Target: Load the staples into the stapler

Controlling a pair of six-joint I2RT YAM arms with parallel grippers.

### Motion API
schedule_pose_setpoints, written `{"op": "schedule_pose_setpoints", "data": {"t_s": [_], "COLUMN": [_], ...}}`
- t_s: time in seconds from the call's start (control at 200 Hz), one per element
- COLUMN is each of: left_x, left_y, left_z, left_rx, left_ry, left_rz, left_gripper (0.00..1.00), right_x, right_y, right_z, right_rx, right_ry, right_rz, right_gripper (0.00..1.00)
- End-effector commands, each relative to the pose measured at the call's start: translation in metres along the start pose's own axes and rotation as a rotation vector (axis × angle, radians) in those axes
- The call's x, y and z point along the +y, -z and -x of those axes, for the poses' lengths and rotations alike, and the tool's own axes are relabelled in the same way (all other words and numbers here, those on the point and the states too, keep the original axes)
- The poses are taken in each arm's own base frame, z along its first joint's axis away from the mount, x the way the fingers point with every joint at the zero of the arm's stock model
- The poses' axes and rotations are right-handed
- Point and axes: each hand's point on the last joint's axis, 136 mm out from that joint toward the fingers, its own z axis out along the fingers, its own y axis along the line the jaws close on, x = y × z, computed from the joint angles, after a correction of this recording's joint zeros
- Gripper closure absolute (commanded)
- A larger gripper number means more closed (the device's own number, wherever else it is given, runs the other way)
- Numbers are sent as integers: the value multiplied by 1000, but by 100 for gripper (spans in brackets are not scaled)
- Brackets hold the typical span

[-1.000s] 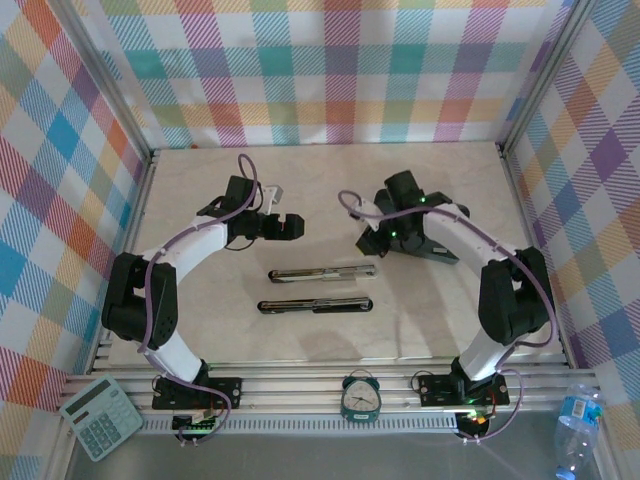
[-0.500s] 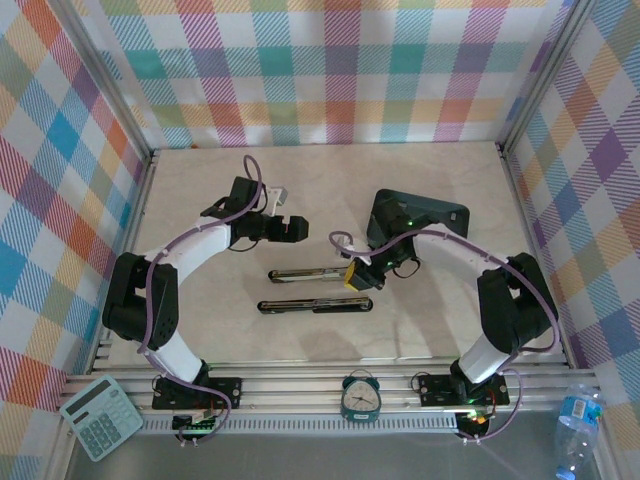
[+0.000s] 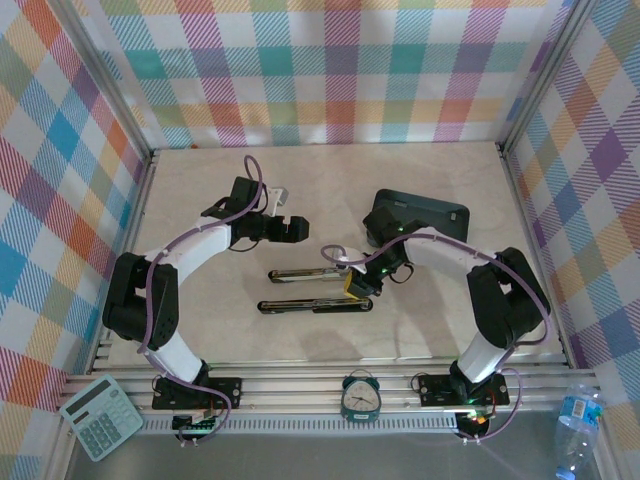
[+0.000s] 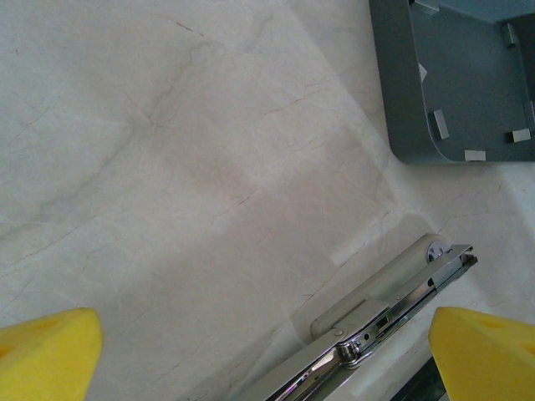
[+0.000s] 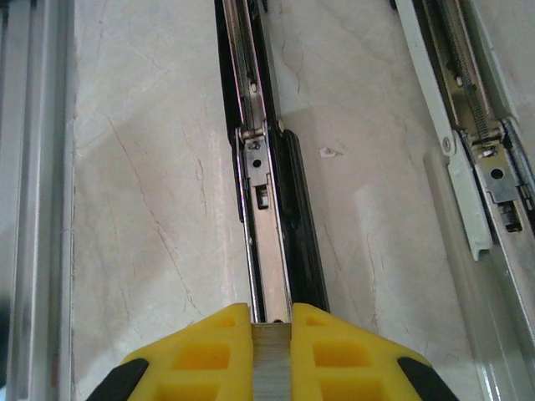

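Calculator [image 3: 100,417], clock [image 3: 359,395], bottle [image 3: 577,420], grey tray [image 3: 440,214]

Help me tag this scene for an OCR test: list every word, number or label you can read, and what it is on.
Nothing is legible as text.
Round teal alarm clock: dial numerals too small to read.
Pale green calculator: key markings too small to read.
Clear plastic water bottle: blue label blurred.
Silvery-grey staple strip, dark grey rectangular tray: no markings seen.

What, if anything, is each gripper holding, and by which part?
The right gripper pinches a staple strip by its long sides between its fingers; the left gripper is open and holds nothing.
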Motion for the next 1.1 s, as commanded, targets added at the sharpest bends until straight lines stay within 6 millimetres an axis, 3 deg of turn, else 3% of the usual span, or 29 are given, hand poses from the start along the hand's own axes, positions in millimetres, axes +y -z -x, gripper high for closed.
{"op": "schedule_pose_setpoints", "data": {"t_s": [0.0,0.625,1.095], "left_x": [-12,-12,-13], "left_y": [0,0,0], "left_z": [7,6,5], "left_rx": [-6,-5,-1], "left_ry": [-12,-15,-16], "left_rz": [-31,-30,-29], "left_gripper": [0,0,0], "right_x": [5,3,4], "right_y": [-10,-18,-9], "right_z": [-5,-4,9], "right_rx": [32,54,22], "right_ry": [32,59,104], "right_rz": [28,24,7], "right_gripper": [89,88,88]}}
